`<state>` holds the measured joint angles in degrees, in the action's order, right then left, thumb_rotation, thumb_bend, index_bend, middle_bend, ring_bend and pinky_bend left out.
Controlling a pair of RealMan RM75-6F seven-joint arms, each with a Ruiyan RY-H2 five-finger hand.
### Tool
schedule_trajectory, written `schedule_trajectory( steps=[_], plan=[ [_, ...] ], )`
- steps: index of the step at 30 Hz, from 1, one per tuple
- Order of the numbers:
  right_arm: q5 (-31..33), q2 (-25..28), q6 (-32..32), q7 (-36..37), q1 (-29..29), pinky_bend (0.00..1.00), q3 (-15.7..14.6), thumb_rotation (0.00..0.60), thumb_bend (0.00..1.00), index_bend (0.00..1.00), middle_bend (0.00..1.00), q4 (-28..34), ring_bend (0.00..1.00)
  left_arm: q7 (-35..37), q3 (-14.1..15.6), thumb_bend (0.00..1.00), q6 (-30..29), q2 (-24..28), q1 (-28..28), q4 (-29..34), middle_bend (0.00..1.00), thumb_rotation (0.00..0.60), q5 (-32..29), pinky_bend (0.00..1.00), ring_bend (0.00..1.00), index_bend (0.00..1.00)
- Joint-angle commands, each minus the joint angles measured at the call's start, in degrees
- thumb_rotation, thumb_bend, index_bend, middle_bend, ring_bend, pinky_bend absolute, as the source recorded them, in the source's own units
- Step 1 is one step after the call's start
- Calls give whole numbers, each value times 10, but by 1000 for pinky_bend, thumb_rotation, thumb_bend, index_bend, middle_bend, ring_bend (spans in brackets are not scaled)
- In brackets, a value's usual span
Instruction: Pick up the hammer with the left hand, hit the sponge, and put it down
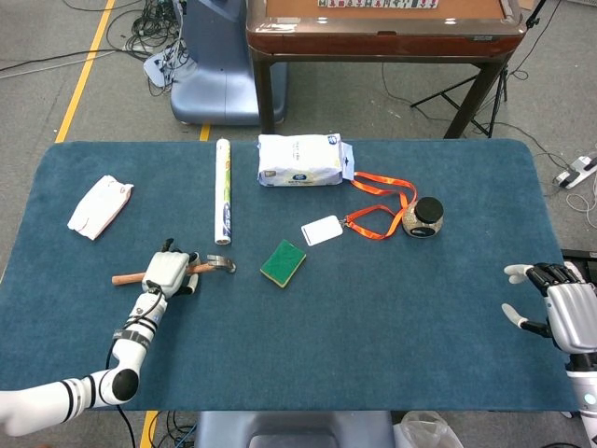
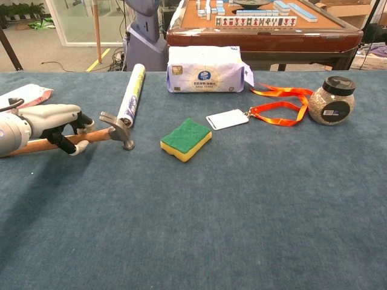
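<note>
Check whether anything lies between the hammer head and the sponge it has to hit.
Nothing visible does. Only bare table lies between the hammer head and the sponge. The roll sits behind that line, and the left hand is on the handle.

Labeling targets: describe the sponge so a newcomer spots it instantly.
On the blue table, look just left of centre, between the hammer head and the white badge card. The sponge lies flat there, the only block with a green top over a yellow base.
</note>
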<state>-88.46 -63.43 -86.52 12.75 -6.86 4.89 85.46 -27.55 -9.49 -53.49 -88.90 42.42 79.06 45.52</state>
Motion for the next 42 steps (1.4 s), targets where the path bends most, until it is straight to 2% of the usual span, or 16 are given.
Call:
schedule_trajectory(
  steps=[1, 15, 32, 42],
  plan=[
    [0, 0, 0, 0, 0, 303, 0, 600, 174, 367, 446, 0, 314, 2, 0, 481, -1, -2, 1, -3, 518, 600, 2, 11, 313, 442],
    [1, 0, 0, 0, 1, 303, 0, 600, 174, 367, 446, 0, 314, 42, -5, 497, -12, -11, -5, -29, 613, 600, 42, 11, 380, 537],
    [1, 0, -1, -3, 1, 303, 0, 600, 174, 367, 446, 1, 314, 177, -2, 497, -14, -9, -23, -55, 738, 600, 166, 11, 496, 659],
    [2, 0, -1, -2, 2, 303, 1, 600, 174, 366, 446, 1, 314, 267, -3, 497, -38, -7, -31, -65, 830, 600, 243, 11, 579, 747]
  ],
)
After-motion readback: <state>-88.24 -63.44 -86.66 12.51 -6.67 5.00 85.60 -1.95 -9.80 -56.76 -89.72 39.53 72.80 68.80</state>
